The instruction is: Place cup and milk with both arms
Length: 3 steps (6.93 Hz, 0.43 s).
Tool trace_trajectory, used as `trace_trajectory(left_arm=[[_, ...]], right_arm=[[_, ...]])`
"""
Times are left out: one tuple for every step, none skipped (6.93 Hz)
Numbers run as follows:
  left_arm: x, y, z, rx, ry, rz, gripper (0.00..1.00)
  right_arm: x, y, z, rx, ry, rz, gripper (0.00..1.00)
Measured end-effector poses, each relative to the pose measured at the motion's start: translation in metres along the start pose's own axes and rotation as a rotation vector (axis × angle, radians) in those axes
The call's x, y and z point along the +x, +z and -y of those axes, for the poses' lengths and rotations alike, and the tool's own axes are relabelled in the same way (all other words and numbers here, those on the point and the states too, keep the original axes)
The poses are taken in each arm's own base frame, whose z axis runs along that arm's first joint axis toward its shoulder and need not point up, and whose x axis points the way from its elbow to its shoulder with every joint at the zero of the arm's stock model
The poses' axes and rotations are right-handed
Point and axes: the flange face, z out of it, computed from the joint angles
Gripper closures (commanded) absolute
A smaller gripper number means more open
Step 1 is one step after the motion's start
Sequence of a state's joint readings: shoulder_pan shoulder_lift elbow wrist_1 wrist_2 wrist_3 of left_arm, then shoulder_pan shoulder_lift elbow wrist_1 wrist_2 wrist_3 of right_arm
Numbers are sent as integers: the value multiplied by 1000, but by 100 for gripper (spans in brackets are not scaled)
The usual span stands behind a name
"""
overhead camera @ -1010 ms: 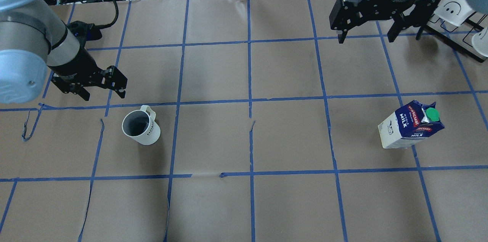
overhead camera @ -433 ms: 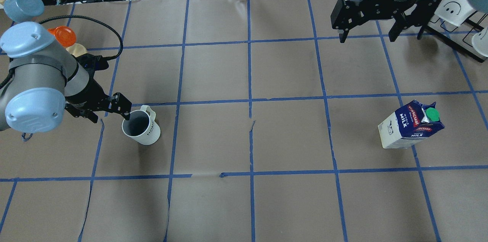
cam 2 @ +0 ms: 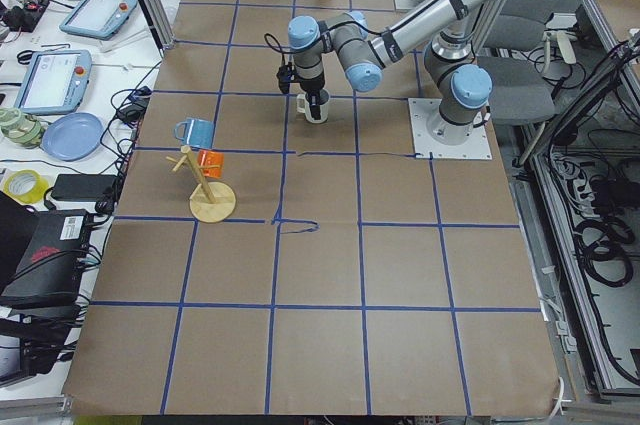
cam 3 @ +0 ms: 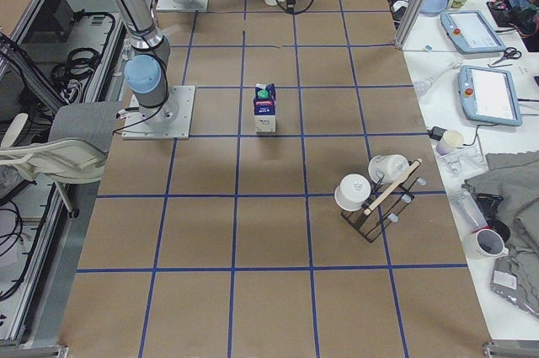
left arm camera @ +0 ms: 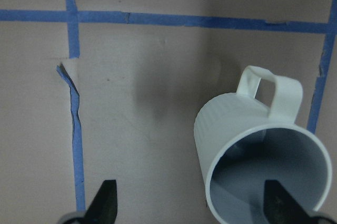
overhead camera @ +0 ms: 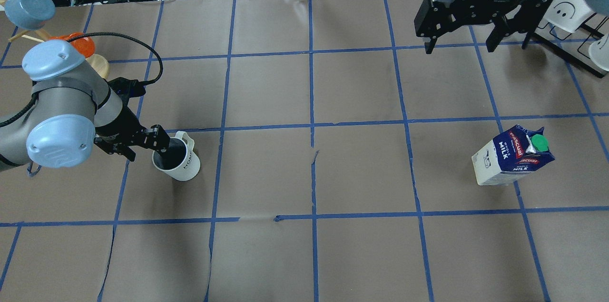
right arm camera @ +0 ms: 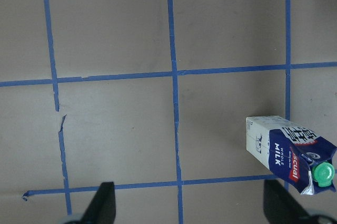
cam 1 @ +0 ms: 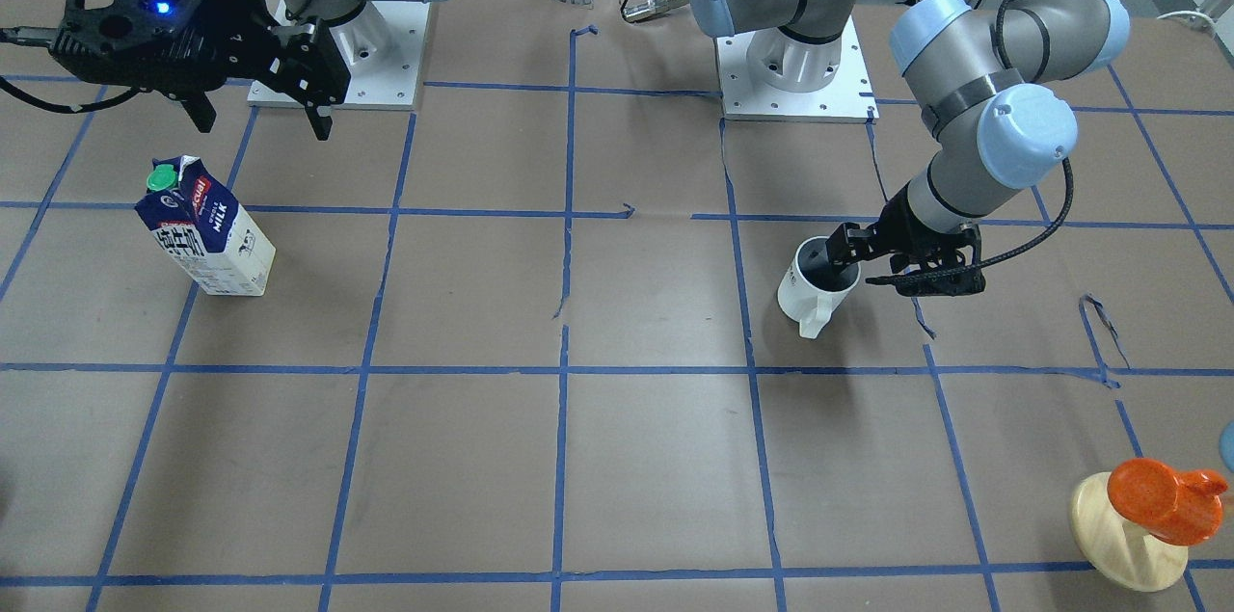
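Brown paper covers the table [overhead camera: 361, 173], ruled into squares by blue tape. One white cup [overhead camera: 183, 161] stands upright on it and serves as the landmark. A second ago the left gripper [overhead camera: 145, 147] hung above the table just beside the cup, on the side away from the milk. It has since dropped and slid in. One finger now sits inside the cup's dark mouth and the other outside its wall. The jaws are spread, not yet clamped, and the cup has not moved. This looks like the setup for a rim grasp, so closing seems the next step. One milk [overhead camera: 514, 157] carton stands well apart from the cup, across the table, also unmoved. The right gripper [overhead camera: 460, 46] hangs spread and empty, nearer to the cup than the milk is, and has barely shifted. Two arms and two grippers show. Near the cup, one wooden stand [cam 2: 212, 203] holds one orange cup [cam 2: 208, 162] and one blue cup [cam 2: 195, 131].
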State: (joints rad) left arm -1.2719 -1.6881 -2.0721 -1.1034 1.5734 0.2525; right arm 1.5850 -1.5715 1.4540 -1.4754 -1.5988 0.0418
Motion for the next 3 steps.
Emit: trace_trajectory(left_arm=[[1, 6, 2, -3, 3, -5, 83], [5, 7, 2, 0, 6, -9, 90], [14, 5, 1, 9, 16, -6, 97]], right_arm=[[12, 3, 4, -11, -13, 0, 0], [26, 6, 7, -20, -22, 1, 0], [33, 7, 9, -23, -23, 3, 0]])
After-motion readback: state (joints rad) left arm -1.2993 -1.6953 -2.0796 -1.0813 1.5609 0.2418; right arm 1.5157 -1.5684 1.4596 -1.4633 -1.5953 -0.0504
